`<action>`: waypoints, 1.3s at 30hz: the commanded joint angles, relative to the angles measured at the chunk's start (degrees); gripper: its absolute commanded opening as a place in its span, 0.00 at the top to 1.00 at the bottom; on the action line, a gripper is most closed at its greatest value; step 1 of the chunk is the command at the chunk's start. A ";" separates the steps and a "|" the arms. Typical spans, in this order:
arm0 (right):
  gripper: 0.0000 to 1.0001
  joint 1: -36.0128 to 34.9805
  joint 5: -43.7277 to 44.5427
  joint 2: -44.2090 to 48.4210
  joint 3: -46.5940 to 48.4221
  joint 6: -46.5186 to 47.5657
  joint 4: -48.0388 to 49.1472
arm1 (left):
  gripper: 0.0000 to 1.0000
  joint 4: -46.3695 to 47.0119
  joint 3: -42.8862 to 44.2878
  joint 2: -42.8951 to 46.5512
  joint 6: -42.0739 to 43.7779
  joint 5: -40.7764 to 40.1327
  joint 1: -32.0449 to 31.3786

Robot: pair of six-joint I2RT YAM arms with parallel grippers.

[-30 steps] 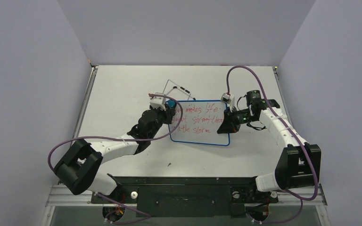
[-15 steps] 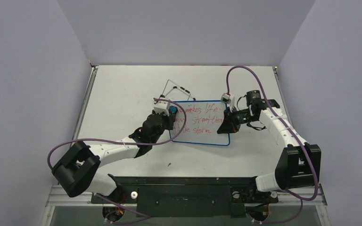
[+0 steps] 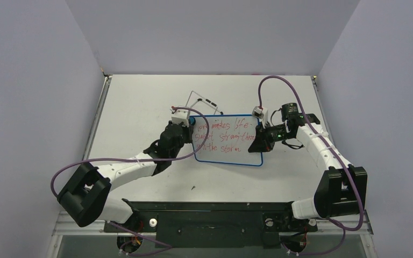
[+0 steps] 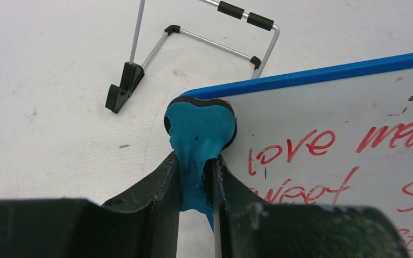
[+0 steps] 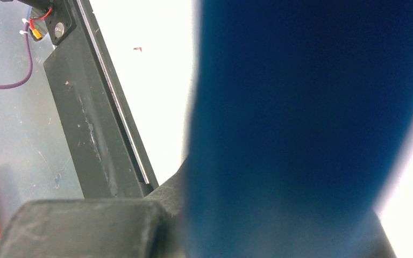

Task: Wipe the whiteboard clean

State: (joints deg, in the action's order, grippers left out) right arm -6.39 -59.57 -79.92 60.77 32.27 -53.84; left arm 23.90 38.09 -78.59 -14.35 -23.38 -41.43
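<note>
Overhead wide — wrist cams tight on whiteboard

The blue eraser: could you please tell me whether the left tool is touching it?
Touching. The left wrist view shows the left tool shut on the blue eraser, both fingers pressed against its sides with no gap.

Whiteboard: held up over the table, showing red handwriting.
Left gripper: holding a blue eraser at its far left corner.
Right gripper: gripping its right edge.
Wire stand: lying just behind.
</note>
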 commanded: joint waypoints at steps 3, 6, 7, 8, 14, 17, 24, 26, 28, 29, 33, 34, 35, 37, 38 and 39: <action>1.00 -0.46 -1.77 2.44 0.71 2.97 -0.12 | 1.00 4.16 1.16 1.15 2.04 4.03 -2.09; 1.00 -0.46 -1.79 2.21 0.78 2.97 -0.10 | 1.00 4.31 0.02 1.02 1.96 4.62 -4.01; 1.00 -0.40 -1.76 2.17 0.74 2.97 -0.11 | 1.00 4.31 -0.18 0.92 1.96 4.51 -4.49; 1.00 -0.45 -1.77 2.21 0.74 2.97 -0.12 | 1.00 4.27 -0.46 0.91 1.91 4.07 -5.30; 1.00 -0.46 -1.62 2.14 0.60 3.05 -0.11 | 1.00 3.15 0.39 0.80 1.16 -2.42 -5.72; 1.00 -0.46 -1.50 2.14 0.54 3.06 -0.12 | 1.00 1.79 2.38 1.42 0.99 -3.06 -4.20; 1.00 -0.46 -1.20 2.22 0.41 3.15 -0.11 | 1.00 3.57 1.77 3.65 -2.19 1.96 -0.49; 1.00 -0.46 -1.24 2.22 0.40 3.21 -0.12 | 1.00 4.52 0.90 3.77 -2.56 3.73 -0.48; 1.00 -0.46 -1.25 2.15 0.40 3.23 -0.16 | 1.00 5.71 -0.80 3.54 -2.79 5.78 -0.43; 1.00 -0.46 -1.20 2.14 0.40 3.23 -0.15 | 1.00 6.02 -1.25 3.40 -2.97 7.11 -0.42; 1.00 -0.43 -1.10 2.14 0.39 3.24 -0.19 | 1.00 8.07 -4.44 3.65 -4.25 10.58 -1.36; 1.00 -0.46 -1.13 2.16 0.35 3.24 -0.18 | 1.00 8.70 -5.59 3.81 -4.82 10.83 -1.67; 1.00 -0.46 -1.15 2.15 0.32 3.24 -0.15 | 1.00 8.97 -6.11 4.08 -5.17 11.27 -2.13; 1.00 -0.46 -1.24 2.09 0.31 3.21 -0.20 | 1.00 9.22 -7.50 4.47 -6.17 11.22 -2.61; 1.00 -0.46 -1.24 2.06 0.31 3.23 -0.21 | 1.00 9.30 -8.16 4.57 -6.69 11.04 -2.74; 1.00 -0.46 -1.23 2.10 0.29 3.23 -0.21 | 1.00 9.27 -8.36 4.80 -6.85 10.84 -2.77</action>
State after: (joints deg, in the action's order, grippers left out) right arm -6.42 -59.59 -79.92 60.77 33.65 -53.95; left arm 29.41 30.89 -75.99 -18.85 -14.41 -43.53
